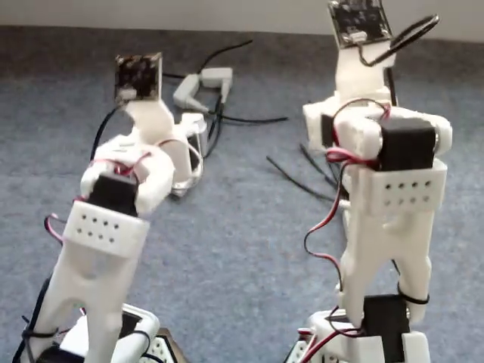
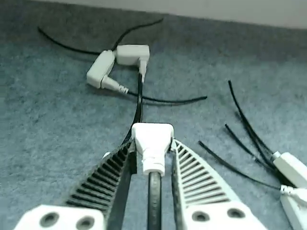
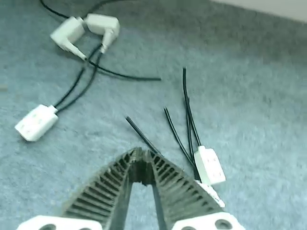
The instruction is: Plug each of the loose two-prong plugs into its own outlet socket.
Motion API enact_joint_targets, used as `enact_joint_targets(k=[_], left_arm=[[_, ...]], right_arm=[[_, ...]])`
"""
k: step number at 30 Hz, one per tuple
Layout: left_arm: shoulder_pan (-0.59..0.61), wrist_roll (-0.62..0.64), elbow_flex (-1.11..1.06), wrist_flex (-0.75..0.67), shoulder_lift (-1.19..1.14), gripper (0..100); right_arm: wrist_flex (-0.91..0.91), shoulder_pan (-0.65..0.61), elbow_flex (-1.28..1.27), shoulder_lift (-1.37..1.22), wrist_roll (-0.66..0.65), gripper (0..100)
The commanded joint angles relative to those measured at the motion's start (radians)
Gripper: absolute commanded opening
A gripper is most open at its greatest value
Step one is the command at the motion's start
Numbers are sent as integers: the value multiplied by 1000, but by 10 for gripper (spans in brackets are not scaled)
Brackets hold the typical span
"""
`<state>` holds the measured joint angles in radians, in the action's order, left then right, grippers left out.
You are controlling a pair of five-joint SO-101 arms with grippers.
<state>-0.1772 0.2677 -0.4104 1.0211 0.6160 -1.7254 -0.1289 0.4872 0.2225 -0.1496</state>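
My left gripper (image 2: 152,153) is shut on a white connector block (image 2: 152,139) with a black cord, well above the grey carpet. I cannot tell whether it is a plug or a socket. Beyond it lie two loose white two-prong plugs (image 2: 117,60), touching each other, also seen as plugs (image 3: 84,28) and plugs (image 1: 203,85). My right gripper (image 3: 140,157) is shut with nothing in it, high over the carpet. Below its fingertips lies a white outlet socket (image 3: 209,165) with black cords. Another white block (image 3: 36,122) lies farther off.
Loose black cords (image 3: 184,115) trail across the carpet between the arms. More white cord ends (image 2: 292,172) lie at the side of the left wrist view. A pale wall edge (image 1: 242,15) bounds the far side. The left arm (image 1: 113,219) and right arm (image 1: 389,174) hide the carpet beneath them.
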Motion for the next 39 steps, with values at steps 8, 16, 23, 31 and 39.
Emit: enact_joint_targets(k=[8,16,23,31,39], left_arm=[[38,-339,417,384,-232,6],[120,-608,420,410,-352,6],[117,-681,420,448,-443,6],[117,-684,426,440,-610,6],[122,-681,461,440,-690,6]], right_arm=[[-36,143,-381,36,2,15],[36,142,-670,35,222,15],[189,136,-874,33,367,15],[378,139,-1059,35,370,15],[644,137,-1271,35,374,15]])
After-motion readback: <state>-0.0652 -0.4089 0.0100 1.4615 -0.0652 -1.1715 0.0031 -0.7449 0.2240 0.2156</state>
